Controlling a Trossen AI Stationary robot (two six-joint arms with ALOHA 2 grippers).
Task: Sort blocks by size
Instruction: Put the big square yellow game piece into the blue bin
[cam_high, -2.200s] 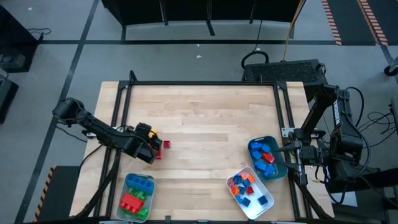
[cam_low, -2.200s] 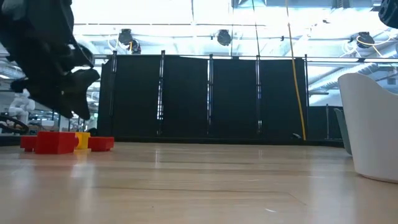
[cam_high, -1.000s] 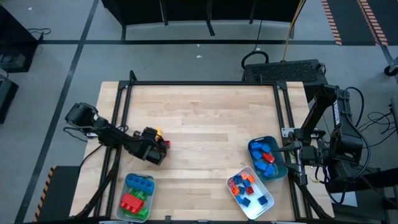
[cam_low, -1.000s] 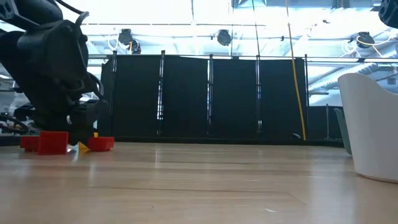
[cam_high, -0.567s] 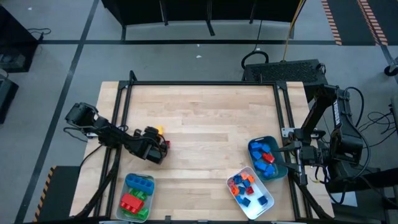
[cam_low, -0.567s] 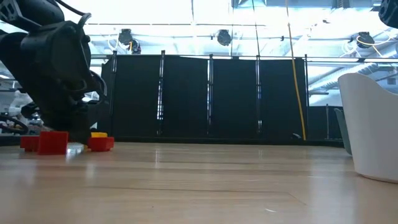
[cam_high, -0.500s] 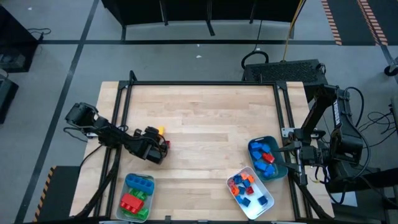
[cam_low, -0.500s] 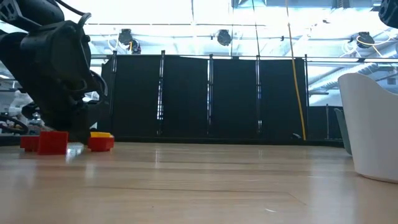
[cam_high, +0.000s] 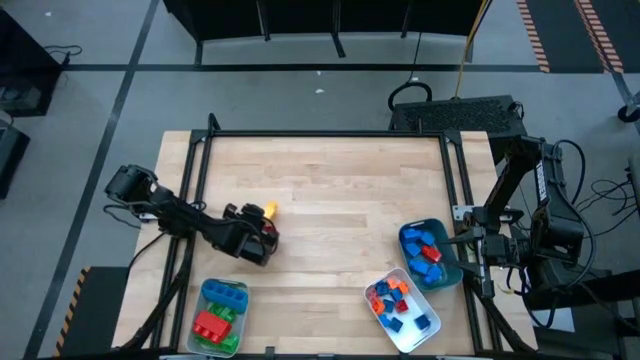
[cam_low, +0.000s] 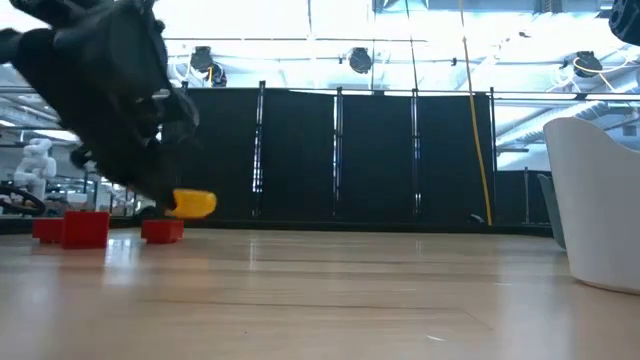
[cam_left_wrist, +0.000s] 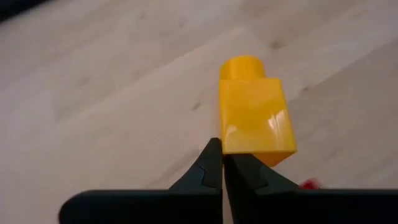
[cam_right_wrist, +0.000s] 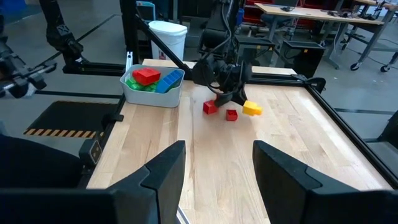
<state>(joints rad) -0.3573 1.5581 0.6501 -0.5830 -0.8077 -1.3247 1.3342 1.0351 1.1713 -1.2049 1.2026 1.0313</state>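
A small yellow block (cam_left_wrist: 255, 115) with one stud hangs just above the table's left part, also seen in the low view (cam_low: 193, 204) and the high view (cam_high: 268, 211). My left gripper (cam_left_wrist: 222, 163) is shut on it. Two small red blocks (cam_low: 85, 228) (cam_low: 162, 230) rest flat on the table below the gripper. My right gripper (cam_right_wrist: 221, 177) stands open at the table's right edge, over the teal tray (cam_high: 447, 275), with nothing between its fingers. My left gripper holds the yellow block by the end (cam_left_wrist: 249, 148) opposite its stud, with the two fingertips (cam_left_wrist: 211, 158) closed together at that end. Which surface they pinch is hidden by the block itself. The block sticks out beyond the fingertips, roughly level and clear of the table.
A pale tray (cam_high: 222, 317) with green, red and blue blocks stands at the near left. The teal tray with blue and red blocks and a white tray (cam_high: 428, 335) with orange and blue blocks stand at the near right. The table's middle is bare wood (cam_high: 340, 200).
My left gripper has shut on the yellow block, which lay on the table between the red blocks. It has then risen and gone a little toward the right, lifting the block clear. The two red blocks have stayed on the table.
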